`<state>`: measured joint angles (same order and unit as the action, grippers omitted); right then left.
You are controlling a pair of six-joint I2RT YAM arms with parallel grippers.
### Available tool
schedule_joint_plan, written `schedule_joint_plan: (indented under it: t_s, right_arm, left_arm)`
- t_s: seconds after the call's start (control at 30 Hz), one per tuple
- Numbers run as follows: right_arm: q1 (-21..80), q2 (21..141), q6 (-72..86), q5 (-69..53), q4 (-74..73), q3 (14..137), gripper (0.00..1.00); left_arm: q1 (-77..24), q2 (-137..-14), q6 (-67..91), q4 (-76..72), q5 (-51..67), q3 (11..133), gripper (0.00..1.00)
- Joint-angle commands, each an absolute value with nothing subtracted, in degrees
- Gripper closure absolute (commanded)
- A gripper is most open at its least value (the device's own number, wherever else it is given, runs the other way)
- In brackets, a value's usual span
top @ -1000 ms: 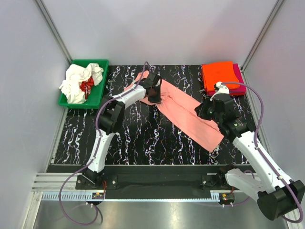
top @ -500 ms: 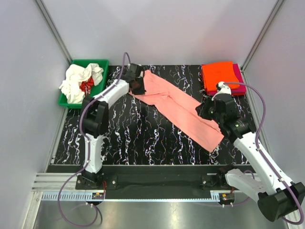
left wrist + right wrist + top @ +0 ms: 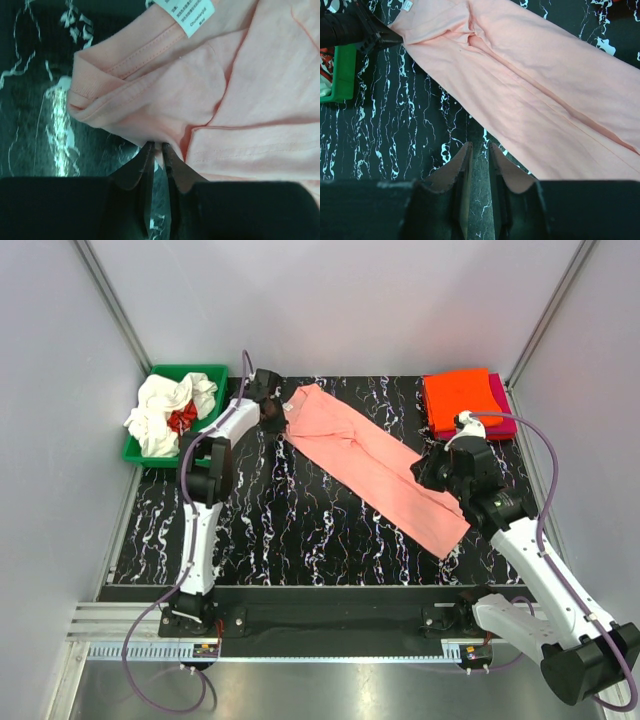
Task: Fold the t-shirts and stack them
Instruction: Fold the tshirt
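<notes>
A salmon-pink t-shirt (image 3: 370,465) lies as a long folded strip, slanting across the black marbled table from back left to front right. My left gripper (image 3: 278,422) is at its back-left end, shut on a bunched fold of the pink cloth (image 3: 240,100) close to the sleeve hem and the white label; the left gripper (image 3: 156,146) pinches it at the very tips. My right gripper (image 3: 477,146) hovers over bare table beside the strip's long edge (image 3: 545,100), its jaws a narrow gap apart and empty. A folded orange t-shirt (image 3: 460,395) rests on a magenta one (image 3: 503,400) at the back right.
A green bin (image 3: 205,375) at the back left holds crumpled white shirts (image 3: 160,410) and a red one (image 3: 182,418). The bin's corner (image 3: 342,75) shows in the right wrist view. Grey walls close in the table on three sides.
The left gripper has travelled left and toward the back with the shirt's end, pulling that end out toward the bin. The right arm has stayed put.
</notes>
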<state>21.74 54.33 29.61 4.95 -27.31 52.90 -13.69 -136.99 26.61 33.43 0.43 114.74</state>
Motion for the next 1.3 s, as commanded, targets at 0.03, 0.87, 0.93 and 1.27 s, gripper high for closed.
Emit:
schedule_joint_plan:
  t_s: [0.03,0.87,0.93,1.27]
  right_arm:
    - [22.06,54.58,30.06,5.01,-26.10,54.14,0.73]
    - [21.97,44.49,32.95,13.27,-38.84,60.02,0.73]
    - [21.97,42.72,33.05,13.88,-40.33,60.38,0.73]
    - [22.06,33.23,34.63,15.12,-42.63,60.91,0.73]
  left_arm:
    - [-12.22,-140.88,26.19,32.87,0.44,121.81,0.83]
    - [-34.32,-91.32,49.55,-10.16,17.24,59.99,0.58]
    - [-38.65,-90.88,52.10,-14.40,16.53,55.22,0.57]
    - [-59.14,-106.07,49.57,-15.12,14.32,63.45,0.53]
